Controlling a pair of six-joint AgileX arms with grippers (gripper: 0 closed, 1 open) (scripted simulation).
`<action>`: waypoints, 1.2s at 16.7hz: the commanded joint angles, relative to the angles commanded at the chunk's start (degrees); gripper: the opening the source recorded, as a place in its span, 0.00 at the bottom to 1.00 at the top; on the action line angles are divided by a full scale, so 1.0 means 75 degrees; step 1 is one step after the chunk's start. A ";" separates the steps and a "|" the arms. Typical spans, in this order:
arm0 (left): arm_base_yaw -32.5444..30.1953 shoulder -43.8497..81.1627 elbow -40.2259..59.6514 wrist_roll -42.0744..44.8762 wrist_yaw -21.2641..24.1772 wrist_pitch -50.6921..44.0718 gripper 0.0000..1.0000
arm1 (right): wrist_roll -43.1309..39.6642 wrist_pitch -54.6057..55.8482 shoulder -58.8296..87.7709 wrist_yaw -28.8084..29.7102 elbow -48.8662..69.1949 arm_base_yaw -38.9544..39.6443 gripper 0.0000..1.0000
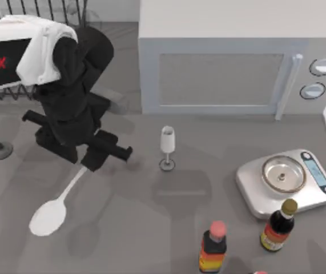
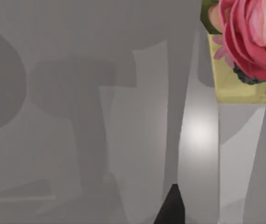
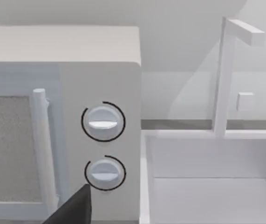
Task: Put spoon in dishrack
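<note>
Black and bulky, the left AgileX arm rises closest to the overhead camera at the desk's left, its left pincer (image 1: 97,155) low over the grey desk (image 1: 168,228); its fingers are closed on a spoon's handle. In that pincer, the long white spoon with an oval bowl and thin handle (image 1: 53,210) is held above the desk, its handle running up to meet the pincer's underside and its bowl pointing toward the near left corner. Behind the arm, at the far left, stands the large black wire dishrack of thin metal rods (image 1: 37,10), well apart from the spoon. A big grey box microwave with two round dials (image 1: 225,63) fills the far middle and right. Before it stands a small clear stemmed glass (image 1: 167,147), and further right a silver kitchen scale with a round pan (image 1: 285,181). Two dark sauce bottles (image 1: 213,246) stand near the front edge. The right wrist view faces the microwave's dials, with a white sink and faucet (image 3: 226,74) beside it.
</note>
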 joint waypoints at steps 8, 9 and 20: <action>-0.0018 -0.0720 0.3018 -0.0043 -0.0004 -0.3899 0.00 | 0.0000 0.0000 0.0000 0.0000 0.0000 0.0000 1.00; -0.0015 -0.0797 0.3188 -0.0045 -0.0004 -0.4071 0.00 | 0.0000 0.0000 0.0000 0.0000 0.0000 0.0000 1.00; 0.0600 -0.1711 0.2724 -0.0040 0.0200 -0.2937 0.00 | 0.0000 0.0000 0.0000 0.0000 0.0000 0.0000 1.00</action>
